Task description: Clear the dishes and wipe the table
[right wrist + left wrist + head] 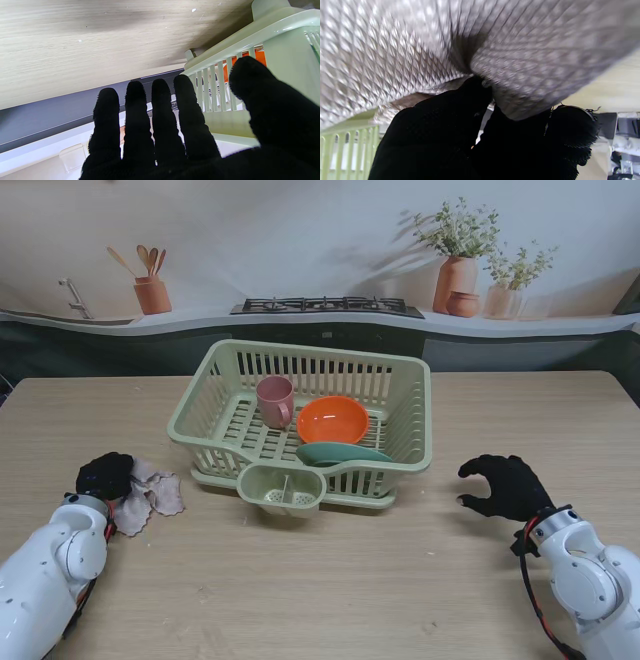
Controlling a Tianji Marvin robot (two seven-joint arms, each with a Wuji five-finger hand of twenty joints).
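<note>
The dishes look cleared: a pink cup [274, 399], an orange bowl [333, 420] and a green plate [340, 453] all sit inside the green rack [407, 442] in the middle of the table [330, 580]; what seems left is the wiping; the left hand [104, 476] is clenched on the cloth [152, 493] at the table's left side; the right hand [507, 486] hovers released, fingers spread, holding nothing.

arms: white, rounded | left hand [103, 475], right hand [507, 486]: black gloves
</note>
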